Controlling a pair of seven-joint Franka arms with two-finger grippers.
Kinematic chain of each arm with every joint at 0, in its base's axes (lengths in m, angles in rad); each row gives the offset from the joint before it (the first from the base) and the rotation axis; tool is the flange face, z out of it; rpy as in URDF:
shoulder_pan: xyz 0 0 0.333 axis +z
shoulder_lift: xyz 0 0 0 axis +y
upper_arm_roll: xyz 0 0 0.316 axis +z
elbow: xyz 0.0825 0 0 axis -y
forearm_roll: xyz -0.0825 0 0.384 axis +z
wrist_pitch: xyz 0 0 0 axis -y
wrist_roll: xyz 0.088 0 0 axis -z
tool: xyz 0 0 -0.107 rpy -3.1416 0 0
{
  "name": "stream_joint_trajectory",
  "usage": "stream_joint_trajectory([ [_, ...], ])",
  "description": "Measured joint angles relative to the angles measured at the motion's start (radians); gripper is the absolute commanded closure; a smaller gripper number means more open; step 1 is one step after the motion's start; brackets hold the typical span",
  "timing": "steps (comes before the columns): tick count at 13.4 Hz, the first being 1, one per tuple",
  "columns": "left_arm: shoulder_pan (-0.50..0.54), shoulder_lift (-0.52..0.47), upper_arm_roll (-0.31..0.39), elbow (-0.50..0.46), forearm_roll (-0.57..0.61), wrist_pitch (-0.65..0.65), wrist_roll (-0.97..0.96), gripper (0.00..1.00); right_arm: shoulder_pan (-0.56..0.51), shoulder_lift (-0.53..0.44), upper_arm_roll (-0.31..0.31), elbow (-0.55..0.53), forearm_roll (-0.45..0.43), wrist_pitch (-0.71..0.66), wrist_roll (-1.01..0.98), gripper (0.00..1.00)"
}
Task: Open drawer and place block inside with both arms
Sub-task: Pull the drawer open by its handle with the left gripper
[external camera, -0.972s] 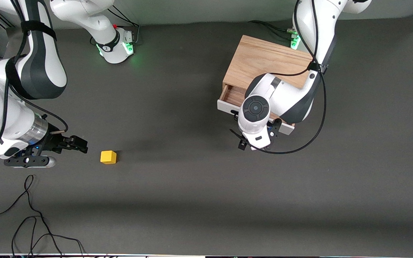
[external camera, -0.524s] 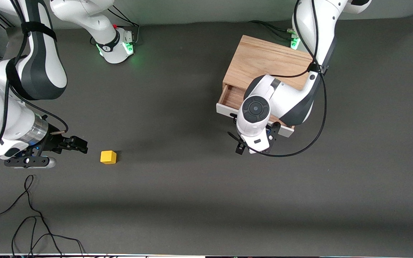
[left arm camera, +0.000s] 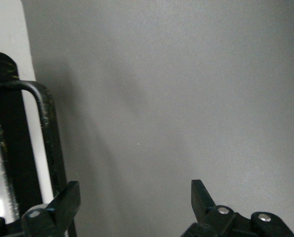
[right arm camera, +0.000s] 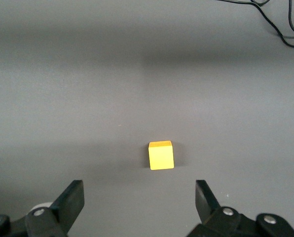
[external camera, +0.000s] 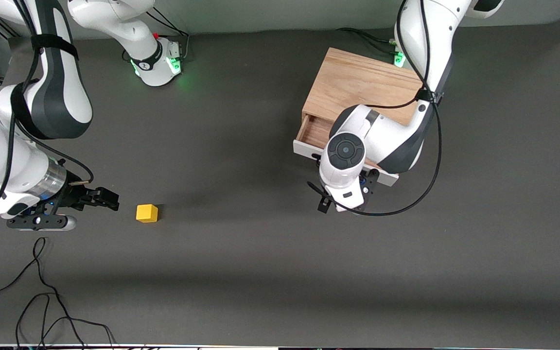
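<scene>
The small yellow block (external camera: 147, 213) lies on the dark table toward the right arm's end. My right gripper (external camera: 111, 199) hangs low beside it, open; the block (right arm camera: 161, 155) sits just ahead of the empty gap of the right gripper (right arm camera: 139, 197). The drawer (external camera: 315, 133) of the oak box (external camera: 362, 85) stands partly pulled out, its white front (external camera: 304, 149) facing the camera. My left gripper (external camera: 344, 195) hovers in front of that panel. In its wrist view the left gripper (left arm camera: 134, 197) is open over bare table, with the black wire handle (left arm camera: 46, 133) beside one finger (left arm camera: 68, 200).
Loose black cables (external camera: 42, 291) curl on the table near the front edge at the right arm's end. The left arm's own cable (external camera: 421, 189) loops beside the box. Both arm bases (external camera: 161, 61) glow green along the back edge.
The drawer front has slid out slightly toward the camera. My left hand has drifted a little toward the camera. The right gripper and block have hardly moved.
</scene>
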Motion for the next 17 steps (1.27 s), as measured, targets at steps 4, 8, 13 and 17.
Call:
stream_joint_trajectory([
  [4, 0.010, -0.001, 0.003, 0.054, 0.000, -0.115, 0.008, 0.00, 0.000, 0.000, -0.001, 0.000, 0.000, 0.000, 0.000, 0.00],
  [8, 0.013, 0.009, 0.002, 0.050, -0.001, -0.120, 0.011, 0.00, -0.001, 0.000, -0.001, 0.000, 0.000, 0.000, 0.000, 0.00],
  [13, 0.013, 0.027, 0.002, 0.018, -0.001, -0.120, 0.011, 0.00, -0.002, 0.000, -0.001, 0.000, 0.000, 0.000, 0.000, 0.00],
  [17, 0.013, 0.032, 0.002, 0.017, -0.001, -0.103, 0.011, 0.00, -0.002, 0.000, -0.001, 0.000, 0.000, 0.000, 0.000, 0.00],
])
